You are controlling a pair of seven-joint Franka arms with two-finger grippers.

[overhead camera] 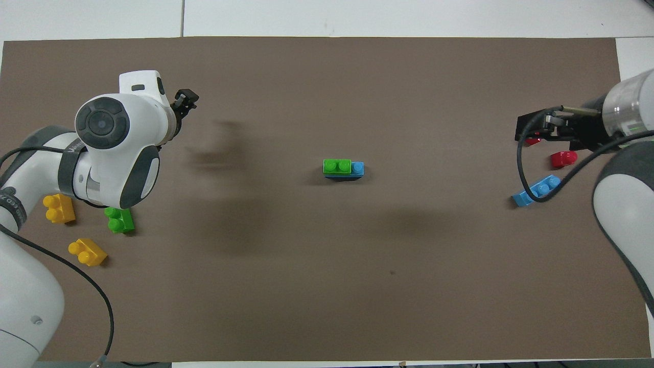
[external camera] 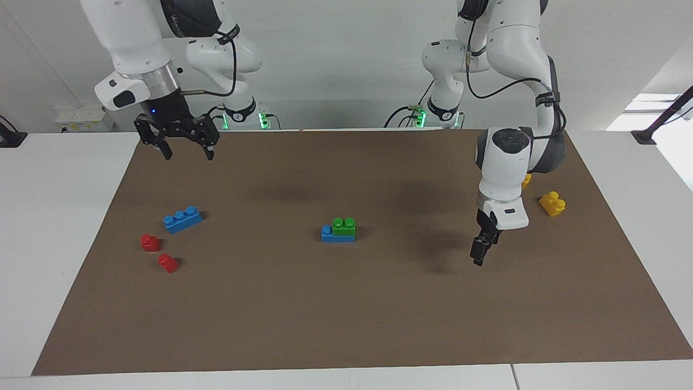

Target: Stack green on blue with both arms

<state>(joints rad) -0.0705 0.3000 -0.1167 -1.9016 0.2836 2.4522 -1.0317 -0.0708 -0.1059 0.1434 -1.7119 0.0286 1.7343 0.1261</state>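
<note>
A green two-stud brick [external camera: 344, 225] sits on a blue three-stud brick [external camera: 328, 234] in the middle of the brown mat, leaving one blue stud bare; the green [overhead camera: 337, 165] and the blue [overhead camera: 358, 167] also show in the overhead view. A second blue brick [external camera: 182, 219] lies toward the right arm's end. A second green brick [overhead camera: 120, 220] lies toward the left arm's end, hidden by the arm in the facing view. My left gripper [external camera: 479, 253] hangs low over bare mat, apart from the stack. My right gripper [external camera: 187, 149] is open, empty and raised.
Two red bricks [external camera: 150, 242] [external camera: 168, 263] lie beside the second blue brick. Two yellow bricks [overhead camera: 59, 208] [overhead camera: 88, 251] lie by the second green brick. The brown mat [external camera: 346, 314] covers the white table.
</note>
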